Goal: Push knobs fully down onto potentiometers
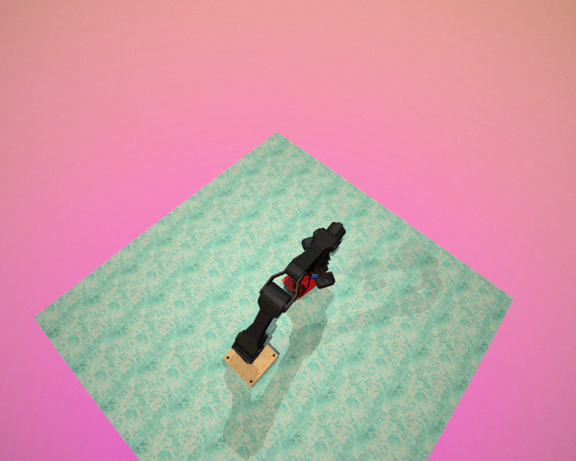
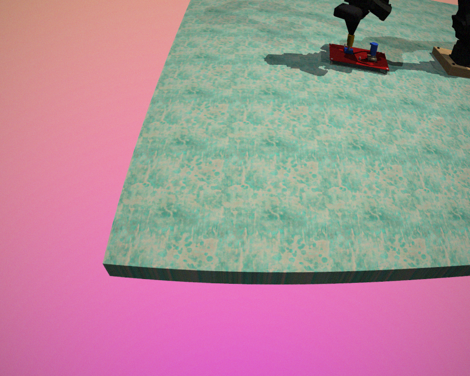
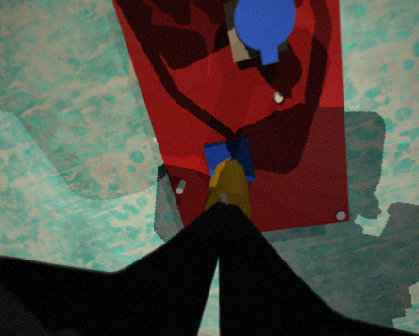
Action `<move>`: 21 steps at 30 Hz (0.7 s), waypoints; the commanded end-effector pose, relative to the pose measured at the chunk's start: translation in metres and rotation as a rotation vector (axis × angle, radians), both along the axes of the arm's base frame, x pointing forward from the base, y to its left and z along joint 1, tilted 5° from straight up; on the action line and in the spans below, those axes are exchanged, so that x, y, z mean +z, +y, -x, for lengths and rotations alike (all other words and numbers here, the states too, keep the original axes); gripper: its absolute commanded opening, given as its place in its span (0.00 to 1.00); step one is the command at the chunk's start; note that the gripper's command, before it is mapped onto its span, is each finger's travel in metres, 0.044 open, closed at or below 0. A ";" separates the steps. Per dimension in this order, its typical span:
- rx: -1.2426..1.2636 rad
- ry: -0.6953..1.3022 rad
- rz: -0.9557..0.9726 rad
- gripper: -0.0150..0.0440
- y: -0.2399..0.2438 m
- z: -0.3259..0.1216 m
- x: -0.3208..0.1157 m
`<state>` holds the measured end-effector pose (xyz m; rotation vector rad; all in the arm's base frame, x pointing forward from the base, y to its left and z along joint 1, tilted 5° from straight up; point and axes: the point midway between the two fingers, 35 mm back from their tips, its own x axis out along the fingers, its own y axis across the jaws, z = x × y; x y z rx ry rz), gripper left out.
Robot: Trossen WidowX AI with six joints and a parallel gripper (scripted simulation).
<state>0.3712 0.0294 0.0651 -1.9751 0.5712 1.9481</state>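
Observation:
The red circuit board (image 1: 291, 280) (image 2: 336, 58) (image 3: 302, 203) stands on short legs. A yellow knob (image 2: 350, 41) (image 3: 230, 178) is over the blue potentiometer (image 2: 348, 50) (image 3: 217, 155) near one end. A blue knob (image 2: 373, 49) (image 3: 264, 21) is over the beige potentiometer (image 2: 372, 58) (image 3: 240, 47) towards the arm's base. My gripper (image 2: 351, 34) (image 3: 225, 213) is shut and empty, pointing down, its tips at the top of the yellow knob. They appear to touch it. The tips hide part of that knob in the wrist view. Whether either knob sits fully against its potentiometer is too small to tell.
The arm's wooden base plate (image 1: 250, 367) (image 2: 447, 64) stands beyond the board's blue-knob end. The arm reaches over the board and hides part of it in the top view. A small silvery post (image 3: 278, 97) rises from the board between the potentiometers.

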 end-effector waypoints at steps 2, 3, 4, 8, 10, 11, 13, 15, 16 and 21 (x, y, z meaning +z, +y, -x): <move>0.005 0.013 -0.003 0.25 0.000 -0.001 -0.012; 0.005 0.013 -0.003 0.25 0.000 -0.001 -0.012; 0.005 0.013 -0.003 0.25 0.000 -0.001 -0.012; 0.005 0.013 -0.003 0.25 0.000 -0.001 -0.014; 0.005 0.013 -0.003 0.25 0.000 -0.001 -0.014; 0.005 0.013 -0.003 0.25 0.000 -0.001 -0.014; 0.005 0.013 -0.003 0.25 0.000 -0.001 -0.014; 0.005 0.013 -0.003 0.25 0.000 -0.001 -0.014; 0.005 0.013 -0.003 0.25 0.000 -0.001 -0.014; 0.005 0.013 -0.003 0.25 0.000 -0.001 -0.015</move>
